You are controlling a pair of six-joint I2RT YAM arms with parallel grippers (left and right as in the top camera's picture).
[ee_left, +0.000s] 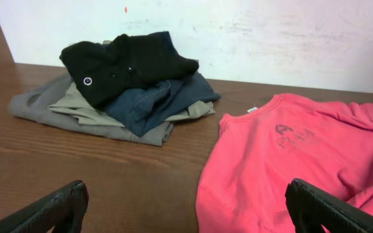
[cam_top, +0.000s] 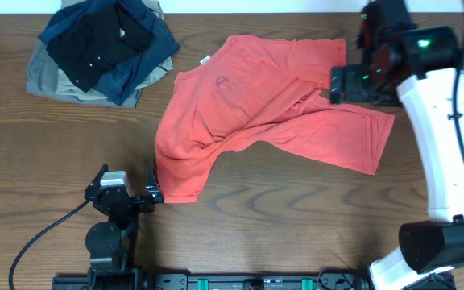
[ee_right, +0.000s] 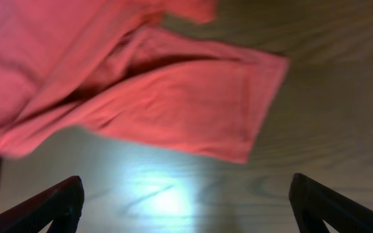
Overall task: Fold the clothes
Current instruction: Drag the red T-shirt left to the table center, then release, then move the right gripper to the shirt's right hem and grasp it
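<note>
Across centre frame the T-shirt (cam_top: 256, 113) lies rumpled; left gripper (ee_left: 186, 197) and right gripper (ee_right: 186, 197) gape empty. Grabbing bunched layers could lock creases in.

The overhead camera looks straight down on the whole surface (cam_top: 296, 217). The left wrist one sits low, facing the back wall (ee_left: 271, 39); the right hangs close above. All share the T-shirt (cam_top: 256, 113).
</note>
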